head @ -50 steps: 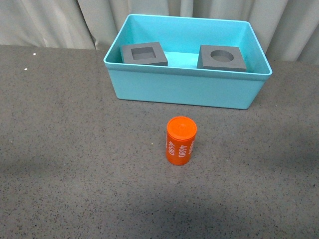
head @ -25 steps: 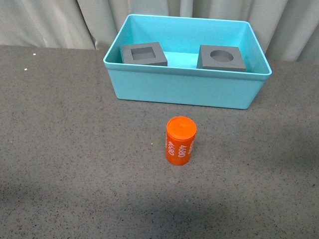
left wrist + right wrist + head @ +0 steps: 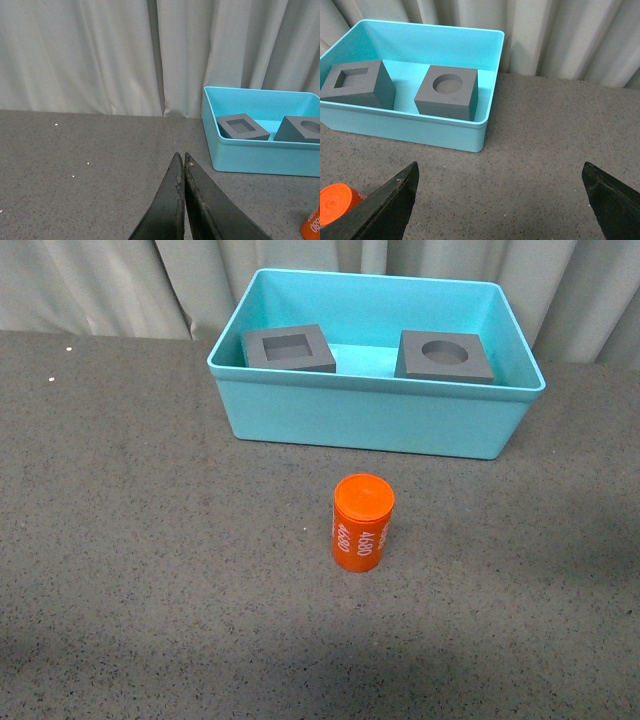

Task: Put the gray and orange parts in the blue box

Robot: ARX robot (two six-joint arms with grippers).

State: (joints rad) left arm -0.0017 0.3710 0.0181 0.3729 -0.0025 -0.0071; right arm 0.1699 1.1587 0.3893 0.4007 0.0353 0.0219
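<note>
The front view shows the whole orange can [image 3: 362, 524] standing up on the gray table [image 3: 130, 540], in the middle of the frame, below the blue box [image 3: 370, 425] and apart from it. In the box sit the square-hole block [image 3: 289, 348], upper left, and the round-hole block [image 3: 445, 357], upper right. Only the wrist views show the grippers. The left gripper [image 3: 181, 159] is pinched together with nothing in it. The right gripper [image 3: 500, 166] is spread wide. Both wrist views cut the can off.
</note>
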